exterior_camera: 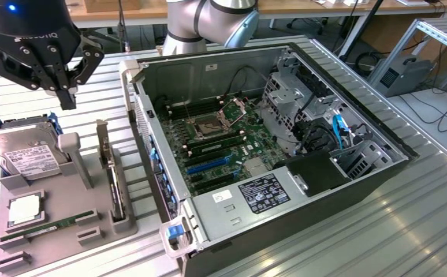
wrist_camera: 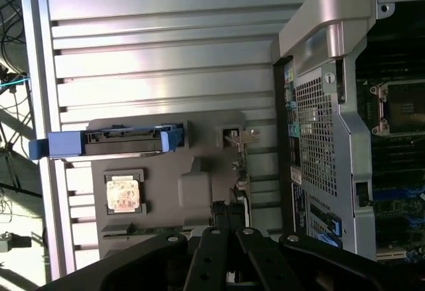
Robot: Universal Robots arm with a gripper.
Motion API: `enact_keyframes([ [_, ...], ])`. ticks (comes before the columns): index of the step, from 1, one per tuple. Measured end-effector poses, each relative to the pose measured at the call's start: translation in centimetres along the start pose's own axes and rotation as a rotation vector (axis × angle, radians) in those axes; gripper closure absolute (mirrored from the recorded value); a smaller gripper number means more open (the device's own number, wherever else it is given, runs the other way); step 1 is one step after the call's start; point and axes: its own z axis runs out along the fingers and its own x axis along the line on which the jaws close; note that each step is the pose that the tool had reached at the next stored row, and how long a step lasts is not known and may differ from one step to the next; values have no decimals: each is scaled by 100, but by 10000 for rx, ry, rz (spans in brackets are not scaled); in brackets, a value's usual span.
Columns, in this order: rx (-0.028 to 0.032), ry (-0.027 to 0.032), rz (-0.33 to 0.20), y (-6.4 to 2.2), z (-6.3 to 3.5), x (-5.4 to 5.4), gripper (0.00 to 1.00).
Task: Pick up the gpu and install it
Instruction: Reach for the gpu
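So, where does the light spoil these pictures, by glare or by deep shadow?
Wrist view: strong glare on the ribbed metal table, while the inside of the computer case lies in deep shadow. Exterior view: bright glare on the ribbed metal table, the motherboard well lit.

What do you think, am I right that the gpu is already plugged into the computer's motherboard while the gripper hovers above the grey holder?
Not quite. The gpu is not plugged into the motherboard. The exterior view shows it standing on edge in the grey holder, outside the computer. The rest is right: the gripper hovers above the grey holder.
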Motion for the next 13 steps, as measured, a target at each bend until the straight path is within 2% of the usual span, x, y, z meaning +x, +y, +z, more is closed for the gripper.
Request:
enact_keyframes([
  [2,7,0,0,-1,0,7,89],
  [4,51,-4,-1,-4,-1,52,89],
  [8,81,-6,-2,-7,-3,87,89],
  [13,166,-12,-4,-16,-6,219,89],
])
